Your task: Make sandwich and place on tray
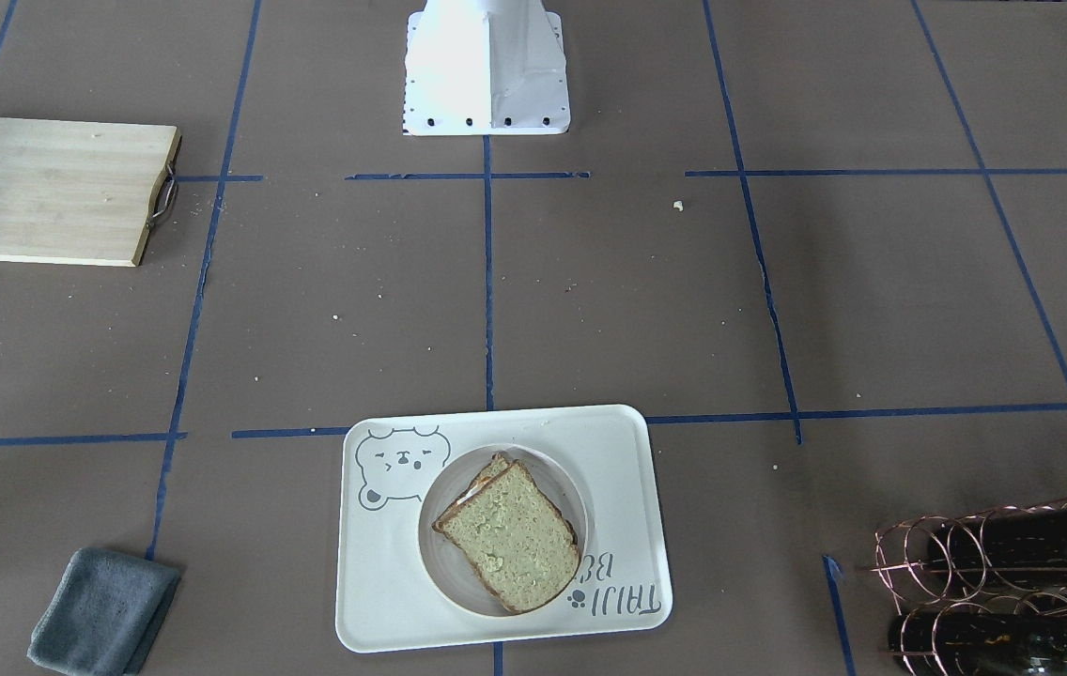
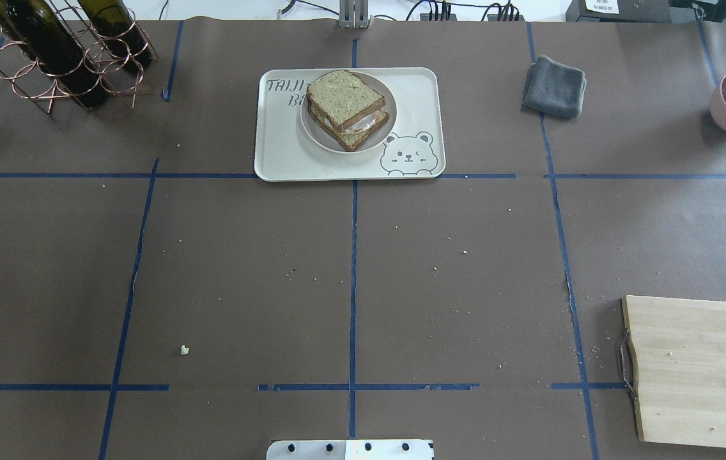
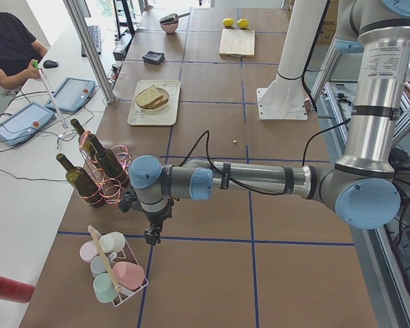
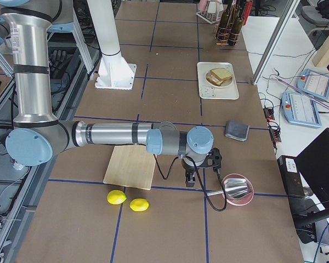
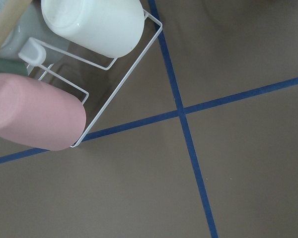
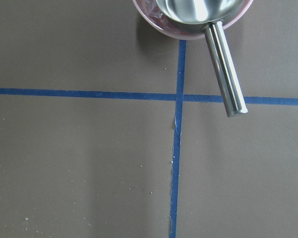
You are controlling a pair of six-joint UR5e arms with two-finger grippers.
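Note:
The sandwich (image 1: 510,535) is stacked: two greenish-tan bread slices with a white egg edge (image 2: 363,126) between them. It lies on a small round white plate on the cream bear tray (image 1: 609,451), at the far middle of the table in the overhead view (image 2: 280,147). My left gripper (image 3: 151,237) hangs high over the table near the mug rack, far from the tray (image 3: 147,117). My right gripper (image 4: 190,181) hangs high near the pink bowl, far from the tray (image 4: 219,91). Neither shows fingers in a wrist view; both are open.
A wooden cutting board (image 2: 702,370) lies near right. A grey cloth (image 2: 555,86) lies right of the tray. A copper rack with wine bottles (image 2: 62,51) stands far left. A pink bowl with a metal scoop (image 6: 198,10), a mug rack (image 5: 64,74) and two lemons (image 4: 126,201) sit at the table's ends.

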